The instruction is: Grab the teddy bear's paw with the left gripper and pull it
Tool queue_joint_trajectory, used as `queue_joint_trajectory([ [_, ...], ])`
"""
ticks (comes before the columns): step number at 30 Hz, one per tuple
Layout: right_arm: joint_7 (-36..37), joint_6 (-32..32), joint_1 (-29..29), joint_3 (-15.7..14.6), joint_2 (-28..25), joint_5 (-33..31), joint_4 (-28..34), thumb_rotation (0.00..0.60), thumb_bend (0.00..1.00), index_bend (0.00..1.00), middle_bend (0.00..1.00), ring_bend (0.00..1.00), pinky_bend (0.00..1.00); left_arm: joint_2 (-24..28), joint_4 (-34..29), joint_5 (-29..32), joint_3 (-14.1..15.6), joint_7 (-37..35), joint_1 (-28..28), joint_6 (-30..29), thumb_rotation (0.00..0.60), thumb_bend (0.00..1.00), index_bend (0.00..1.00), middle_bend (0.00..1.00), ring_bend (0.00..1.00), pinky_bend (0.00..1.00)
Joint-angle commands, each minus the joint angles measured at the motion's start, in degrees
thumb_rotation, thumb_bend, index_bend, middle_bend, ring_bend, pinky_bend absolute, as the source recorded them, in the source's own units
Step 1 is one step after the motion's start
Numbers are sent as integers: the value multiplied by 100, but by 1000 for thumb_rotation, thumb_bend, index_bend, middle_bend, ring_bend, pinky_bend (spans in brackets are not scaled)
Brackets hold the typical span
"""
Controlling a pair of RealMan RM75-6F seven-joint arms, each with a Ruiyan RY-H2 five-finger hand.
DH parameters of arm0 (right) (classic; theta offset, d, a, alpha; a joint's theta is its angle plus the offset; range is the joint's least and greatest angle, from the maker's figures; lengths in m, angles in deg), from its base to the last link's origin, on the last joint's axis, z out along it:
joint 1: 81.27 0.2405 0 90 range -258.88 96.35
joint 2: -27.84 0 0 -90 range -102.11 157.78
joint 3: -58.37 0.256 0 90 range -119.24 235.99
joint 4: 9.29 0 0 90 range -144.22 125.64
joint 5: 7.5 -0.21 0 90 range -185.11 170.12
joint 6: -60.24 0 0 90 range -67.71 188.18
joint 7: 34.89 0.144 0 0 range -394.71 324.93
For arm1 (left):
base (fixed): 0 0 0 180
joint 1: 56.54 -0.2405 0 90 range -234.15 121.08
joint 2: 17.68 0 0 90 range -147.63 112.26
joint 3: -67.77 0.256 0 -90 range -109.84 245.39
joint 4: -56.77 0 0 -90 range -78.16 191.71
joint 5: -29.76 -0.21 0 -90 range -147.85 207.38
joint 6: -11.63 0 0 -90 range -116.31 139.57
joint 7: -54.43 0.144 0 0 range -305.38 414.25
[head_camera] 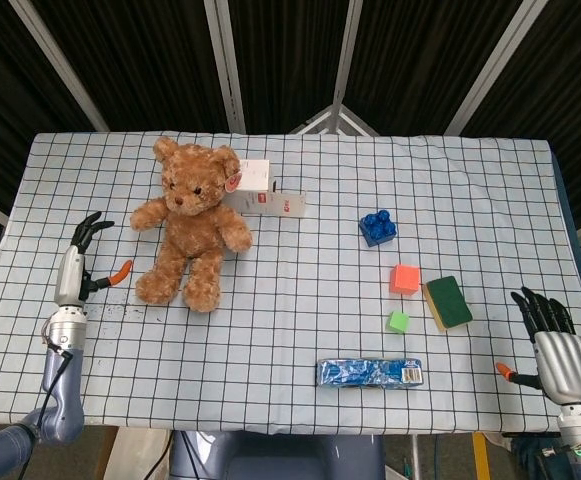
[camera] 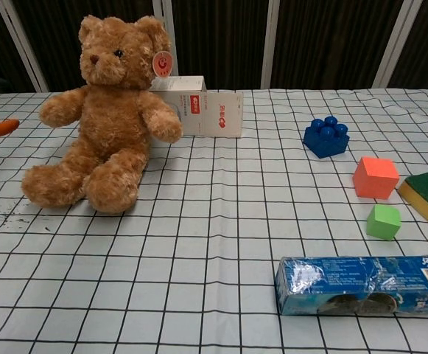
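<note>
1. So, the teddy bear (head_camera: 192,226) is seen sitting upright on the checkered surface (head_camera: 300,330), near its back left corner, with a white box (head_camera: 267,190) just behind it.
2. The left hand (head_camera: 74,268) is held close beside the bear's paw (head_camera: 146,215), fingers spread, nothing gripped.
3. The right hand (head_camera: 553,346) is parked at the front right edge, fingers apart, nothing held.
4. A blue brick (head_camera: 377,227), orange cube (head_camera: 404,279), green cube (head_camera: 398,321), sponge (head_camera: 448,302) and blue packet (head_camera: 369,373) are scattered on the right side.
</note>
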Motion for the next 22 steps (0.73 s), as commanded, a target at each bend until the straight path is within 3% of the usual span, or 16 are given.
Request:
queue_joint_trajectory([
  [1, -2, 11, -3, 6, 7, -4, -13, 600, 113, 16, 0, 0, 0, 14, 38, 29, -18, -11, 11, 67, 600, 384, 223, 64, 0, 0],
  [12, -77, 63, 48, 34, 163, 108, -206, 600, 113, 16, 0, 0, 0, 27, 452, -949, 374, -463, 112, 182, 600, 385, 218, 63, 0, 0],
  [18, -49, 96, 20, 42, 138, 75, -186, 600, 113, 16, 0, 0, 0, 330, -310, -735, 521, 202, -203, -38, 600, 385, 217, 63, 0, 0],
  [22, 21, 146, -3, 44, 112, 97, -159, 600, 113, 16, 0, 0, 0, 372, -409, -720, 482, 238, -262, -121, 600, 384, 217, 62, 0, 0],
])
